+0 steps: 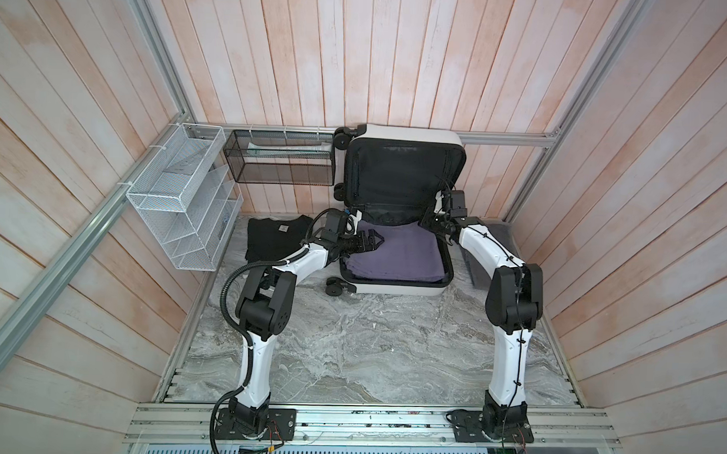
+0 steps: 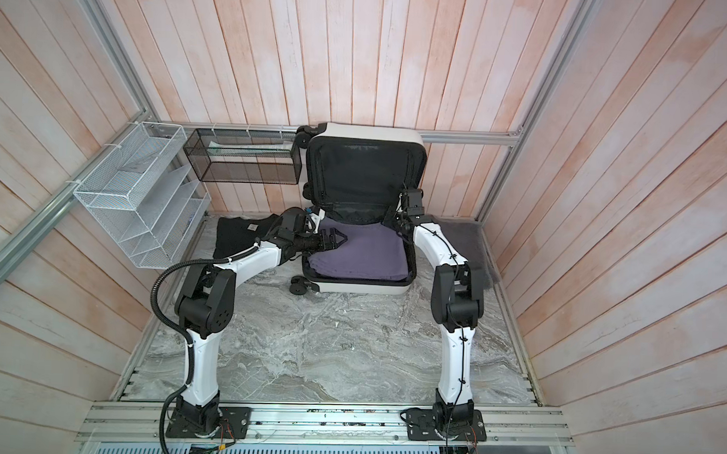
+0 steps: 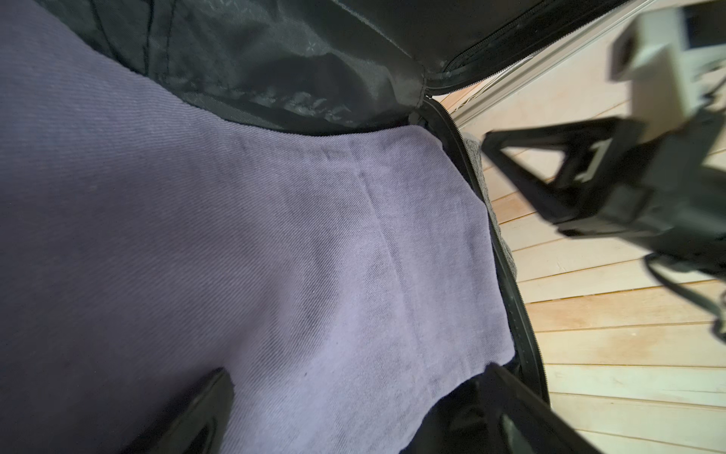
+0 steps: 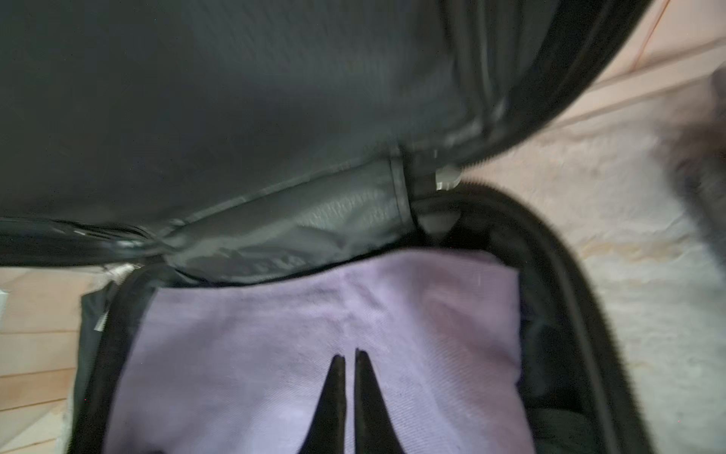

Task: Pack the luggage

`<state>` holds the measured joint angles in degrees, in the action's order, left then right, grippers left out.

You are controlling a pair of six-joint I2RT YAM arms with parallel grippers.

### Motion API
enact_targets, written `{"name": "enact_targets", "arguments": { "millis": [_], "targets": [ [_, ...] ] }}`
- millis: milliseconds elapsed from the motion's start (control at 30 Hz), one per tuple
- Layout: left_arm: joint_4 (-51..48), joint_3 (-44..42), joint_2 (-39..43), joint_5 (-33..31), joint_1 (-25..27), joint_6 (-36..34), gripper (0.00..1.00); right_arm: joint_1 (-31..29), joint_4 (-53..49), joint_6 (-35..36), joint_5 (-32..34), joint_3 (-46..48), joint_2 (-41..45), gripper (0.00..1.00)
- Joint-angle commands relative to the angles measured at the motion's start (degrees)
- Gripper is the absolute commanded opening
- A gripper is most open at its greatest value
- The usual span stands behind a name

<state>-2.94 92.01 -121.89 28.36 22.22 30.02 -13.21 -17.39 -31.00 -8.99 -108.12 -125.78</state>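
Luggage (image 1: 393, 288) lies open beneath both grippers, lid upright: stiff white shell, probably light, best taken by the rim or lid edge. Soft folded purple cloth (image 1: 398, 254) fills it, just below the left gripper (image 1: 373, 241), fingers spread wide; the right gripper (image 4: 350, 355), pinched shut on nothing, hovers over its rear corner. Marble table (image 1: 349, 340) underneath; wooden walls (image 1: 401, 50) close around.

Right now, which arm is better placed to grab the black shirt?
Probably left: black shirt lies on its side of the luggage, left gripper open; right gripper shut, opposite side.
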Motion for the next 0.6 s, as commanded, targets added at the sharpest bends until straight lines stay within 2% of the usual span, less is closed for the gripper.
{"name": "enact_targets", "arguments": {
  "millis": [0,100,267,367,433,567],
  "targets": [
    [-1.7,-1.4,-2.4,-0.3,-0.4,0.8,1.0,0.2,-5.2,-2.3,8.8,-1.1,-3.4,0.03],
    [-1.7,-1.7,-2.2,-0.4,-0.3,0.8,1.0,0.5,-7.9,-3.1,14.3,-2.3,-5.5,0.02],
    [-1.6,-2.2,-1.9,-0.4,-0.3,0.7,1.0,0.9,-13.3,-2.4,16.1,-7.4,-8.8,0.03],
    [-1.6,-2.4,-1.7,-0.5,-0.4,0.8,1.0,1.1,-13.7,-1.3,13.7,-9.3,-8.9,0.06],
    [-1.7,-2.1,-1.5,-0.4,-0.2,0.8,1.0,1.3,-12.9,0.4,9.4,-10.4,-8.0,0.08],
    [-2.1,-1.5,0.3,0.2,-0.4,0.5,1.0,1.4,-6.0,2.4,3.2,-6.1,-1.0,0.12]
  ]
}}
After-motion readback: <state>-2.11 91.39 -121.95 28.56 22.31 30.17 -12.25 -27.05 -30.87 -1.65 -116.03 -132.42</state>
